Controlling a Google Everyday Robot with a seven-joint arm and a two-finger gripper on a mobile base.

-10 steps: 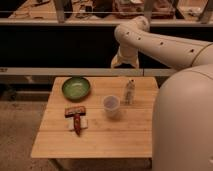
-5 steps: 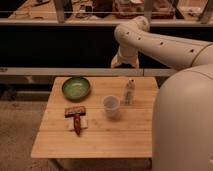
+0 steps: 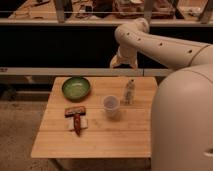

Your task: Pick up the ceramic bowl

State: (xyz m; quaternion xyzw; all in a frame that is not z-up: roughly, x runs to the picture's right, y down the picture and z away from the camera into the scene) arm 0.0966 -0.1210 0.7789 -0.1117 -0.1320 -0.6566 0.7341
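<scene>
The ceramic bowl [image 3: 76, 88] is round, shallow and green with a darker rim. It sits on the wooden table [image 3: 100, 142] near its far left corner. My white arm [image 3: 150, 42] reaches from the right and bends down at the elbow. The gripper [image 3: 119, 63] hangs beyond the table's far edge, up and to the right of the bowl and well apart from it. It holds nothing that I can see.
A translucent plastic cup [image 3: 111, 106] stands mid-table, right of the bowl. A small clear bottle [image 3: 129, 91] stands behind it to the right. A red-brown packet and a brush-like item [image 3: 76, 118] lie in front of the bowl. My white body [image 3: 182, 125] fills the right side. A dark counter runs behind.
</scene>
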